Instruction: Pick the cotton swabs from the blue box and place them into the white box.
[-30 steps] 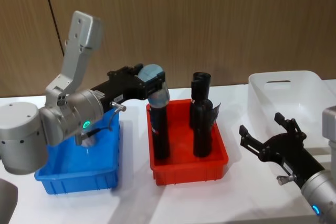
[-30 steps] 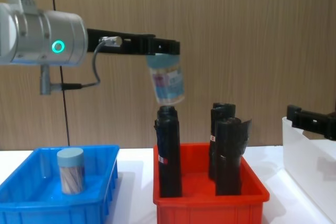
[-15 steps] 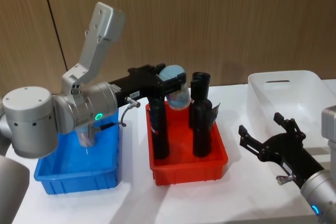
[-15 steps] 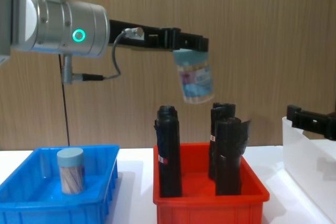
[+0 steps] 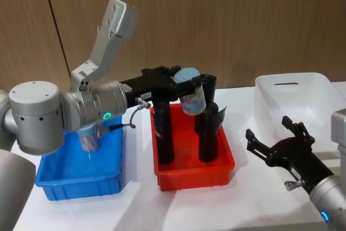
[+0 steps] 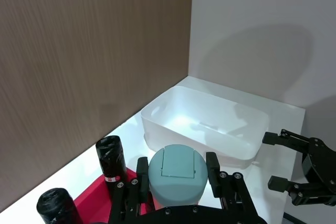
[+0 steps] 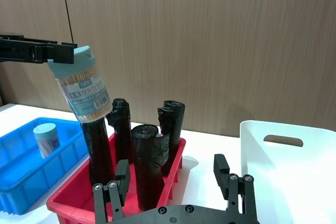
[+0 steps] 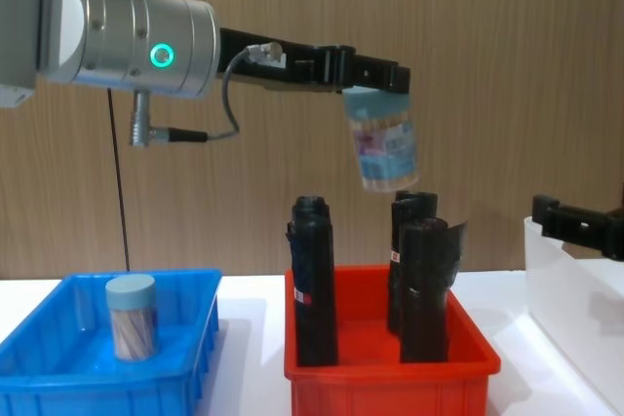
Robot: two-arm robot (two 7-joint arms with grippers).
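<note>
Reaching in from 9 o'clock with the left arm: forearm level, elbow link angled up high behind, left gripper (image 5: 184, 82) held out above the red box (image 5: 194, 174). Clamped on the pale blue lid, fingers (image 6: 212, 163) drawn in close on either side: one jar of the cotton swabs (image 5: 192, 97), hanging tilted with its base toward 5 o'clock in the chest view, up in the air and touching nothing below. Base just above the level of the nearest roll top there. Down in the blue box (image 5: 81, 179) at 9 o'clock of the red one, standing upright on its floor: a second jar (image 8: 131, 317). So two jars counted, one carried and one waiting. Upright in the red box: black rolls (image 7: 148, 166), four by count in the right wrist view, the taller ones rising directly under and beside the carried jar, between it and the white box (image 5: 319, 87). At 3 o'clock of the red box, apart from it on the white table (image 5: 243, 198): that one white tub, oval handle cutout in its far wall. Low at 4 o'clock, parked with the right arm: right gripper (image 5: 268, 128), fingers spread wide and holding nothing, near the tub's near left corner. One box of each colour, three in all.
</note>
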